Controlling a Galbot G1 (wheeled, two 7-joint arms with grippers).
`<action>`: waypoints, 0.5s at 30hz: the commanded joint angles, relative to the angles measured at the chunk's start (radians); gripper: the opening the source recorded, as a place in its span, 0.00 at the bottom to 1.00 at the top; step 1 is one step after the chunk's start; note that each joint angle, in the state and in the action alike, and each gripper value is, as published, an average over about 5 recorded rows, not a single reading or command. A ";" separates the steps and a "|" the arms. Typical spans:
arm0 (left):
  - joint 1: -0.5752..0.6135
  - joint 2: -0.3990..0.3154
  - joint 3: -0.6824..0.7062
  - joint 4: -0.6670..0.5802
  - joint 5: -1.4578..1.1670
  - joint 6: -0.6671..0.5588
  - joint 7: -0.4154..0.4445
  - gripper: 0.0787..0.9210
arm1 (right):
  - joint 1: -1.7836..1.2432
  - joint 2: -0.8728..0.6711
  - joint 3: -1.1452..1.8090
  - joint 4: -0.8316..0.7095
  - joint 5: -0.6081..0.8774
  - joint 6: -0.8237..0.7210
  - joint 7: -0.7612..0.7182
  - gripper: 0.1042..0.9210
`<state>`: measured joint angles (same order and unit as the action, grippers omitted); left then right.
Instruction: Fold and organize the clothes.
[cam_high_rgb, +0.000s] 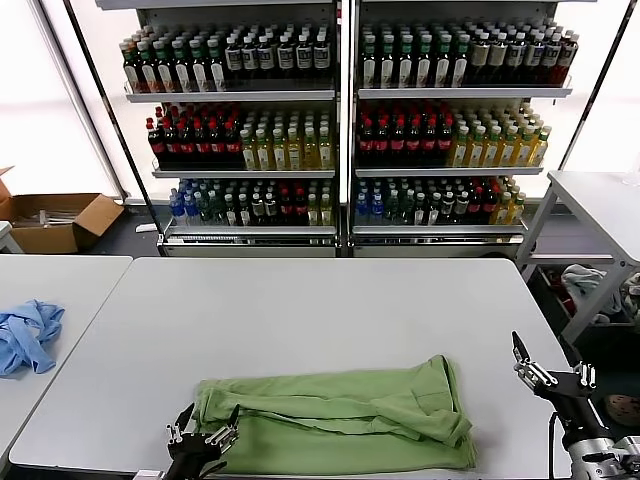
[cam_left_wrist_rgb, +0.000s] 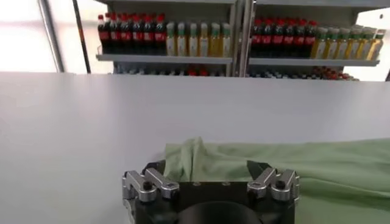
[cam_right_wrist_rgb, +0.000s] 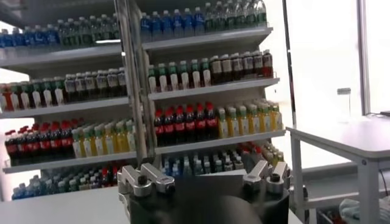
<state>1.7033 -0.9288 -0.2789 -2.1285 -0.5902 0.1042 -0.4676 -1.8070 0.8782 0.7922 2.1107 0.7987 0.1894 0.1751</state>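
Soft light green short-sleeved polo shirt (cam_high_rgb: 340, 415), folded lengthwise on white counter (cam_high_rgb: 330, 310): likely light, floppy. Best pinched at near-left edge beside released left claw (cam_high_rgb: 200, 438); right claw (cam_high_rgb: 545, 375) released, far right.

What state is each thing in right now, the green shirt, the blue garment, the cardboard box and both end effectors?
Green polo shirt: partly folded, flat on the table, not held.
Blue garment: crumpled on the side table.
Cardboard box: flaps open.
Left end effector: open, at the shirt's left end.
Right end effector: open, above the table's right edge.
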 joint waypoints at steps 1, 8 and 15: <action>-0.016 -0.011 0.004 0.045 -0.131 -0.007 -0.012 0.88 | 0.002 0.003 0.018 -0.014 0.031 0.039 -0.013 0.88; -0.018 -0.013 -0.002 0.060 -0.150 -0.012 -0.017 0.88 | 0.008 0.005 0.009 -0.014 0.028 0.039 -0.013 0.88; -0.015 -0.021 0.034 0.070 -0.110 -0.050 0.003 0.71 | 0.009 0.005 0.011 -0.008 0.027 0.039 -0.011 0.88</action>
<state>1.6878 -0.9451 -0.2670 -2.0778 -0.6836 0.0722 -0.4715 -1.7982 0.8839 0.7998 2.1048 0.8173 0.2188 0.1679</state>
